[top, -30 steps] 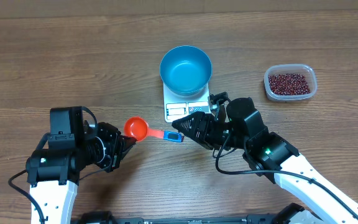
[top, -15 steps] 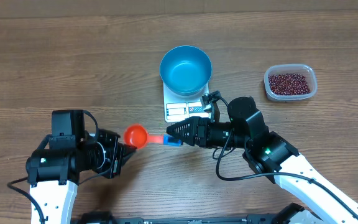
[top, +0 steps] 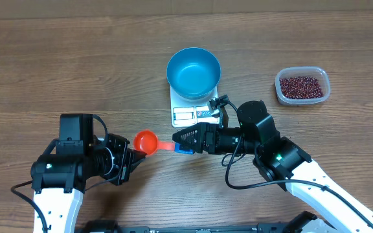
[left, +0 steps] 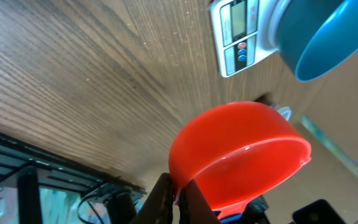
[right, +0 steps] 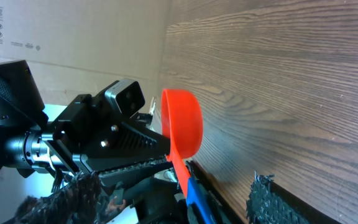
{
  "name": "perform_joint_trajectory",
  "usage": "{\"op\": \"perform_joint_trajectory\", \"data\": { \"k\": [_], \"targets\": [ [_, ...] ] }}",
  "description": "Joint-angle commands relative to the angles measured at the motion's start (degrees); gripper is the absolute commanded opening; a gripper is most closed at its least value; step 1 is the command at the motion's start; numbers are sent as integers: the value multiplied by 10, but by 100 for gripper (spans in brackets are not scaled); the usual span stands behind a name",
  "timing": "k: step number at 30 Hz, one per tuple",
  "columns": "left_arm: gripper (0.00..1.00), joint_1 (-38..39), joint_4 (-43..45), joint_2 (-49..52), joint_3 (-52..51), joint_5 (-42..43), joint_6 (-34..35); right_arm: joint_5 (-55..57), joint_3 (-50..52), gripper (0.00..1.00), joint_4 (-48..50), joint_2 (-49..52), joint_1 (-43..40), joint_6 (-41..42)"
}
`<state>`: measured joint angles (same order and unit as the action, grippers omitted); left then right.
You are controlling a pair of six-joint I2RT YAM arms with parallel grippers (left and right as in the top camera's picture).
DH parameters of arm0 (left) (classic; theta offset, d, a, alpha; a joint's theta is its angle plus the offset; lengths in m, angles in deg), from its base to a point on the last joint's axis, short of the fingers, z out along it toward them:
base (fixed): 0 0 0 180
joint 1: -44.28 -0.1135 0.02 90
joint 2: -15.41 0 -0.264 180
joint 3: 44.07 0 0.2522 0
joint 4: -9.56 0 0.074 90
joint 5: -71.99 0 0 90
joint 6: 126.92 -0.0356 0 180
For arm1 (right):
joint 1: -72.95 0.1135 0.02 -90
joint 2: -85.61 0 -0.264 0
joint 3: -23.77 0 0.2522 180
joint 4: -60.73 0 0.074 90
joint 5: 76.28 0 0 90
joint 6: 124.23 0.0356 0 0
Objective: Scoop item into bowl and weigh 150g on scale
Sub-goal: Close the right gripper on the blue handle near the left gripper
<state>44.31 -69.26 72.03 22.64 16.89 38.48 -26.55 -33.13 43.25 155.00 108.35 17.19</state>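
pinching the rim of the orange scoop [top: 146, 141], the left gripper [top: 133, 155] sits further right than before; the right gripper [top: 179, 140] holds its jaws wider apart around the blue handle [top: 186, 151].

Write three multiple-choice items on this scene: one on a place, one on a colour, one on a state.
1. The blue bowl stands:
A. on the scale
B. on a plate
C. on a shelf

2. The scoop has a cup coloured:
A. green
B. white
C. orange-red

3. The left hand is:
A. wide open
B. shut on the scoop's rim
C. out of view

Answers:
1 A, the scale's display end pokes out from under the bowl in the overhead view.
2 C, all three views show the cup orange-red.
3 B, the left wrist view shows it pinching the rim.
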Motion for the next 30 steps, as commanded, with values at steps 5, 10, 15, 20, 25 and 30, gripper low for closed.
{"op": "perform_joint_trajectory", "data": {
  "k": [5, 10, 15, 20, 25, 30],
  "targets": [
    [4, 4, 11, -4, -3, 5, 61, 9, -11, 78, 3, 2, 3, -7],
    [4, 4, 21, -4, -3, 5, 61, 10, -11, 77, 3, 2, 3, -7],
    [4, 4, 23, -4, -3, 5, 61, 7, -11, 76, 2, 2, 3, -7],
    [4, 15, 24, -4, -3, 5, 61, 7, -11, 66, -1, 2, 4, -7],
    [4, 44, 56, -4, -3, -15, 69, 7, -11, 66, -5, 2, 23, -5],
    [5, 79, 58, -4, -3, -53, 123, 8, -11, 66, 2, 2, 49, 10]
  ]
}}
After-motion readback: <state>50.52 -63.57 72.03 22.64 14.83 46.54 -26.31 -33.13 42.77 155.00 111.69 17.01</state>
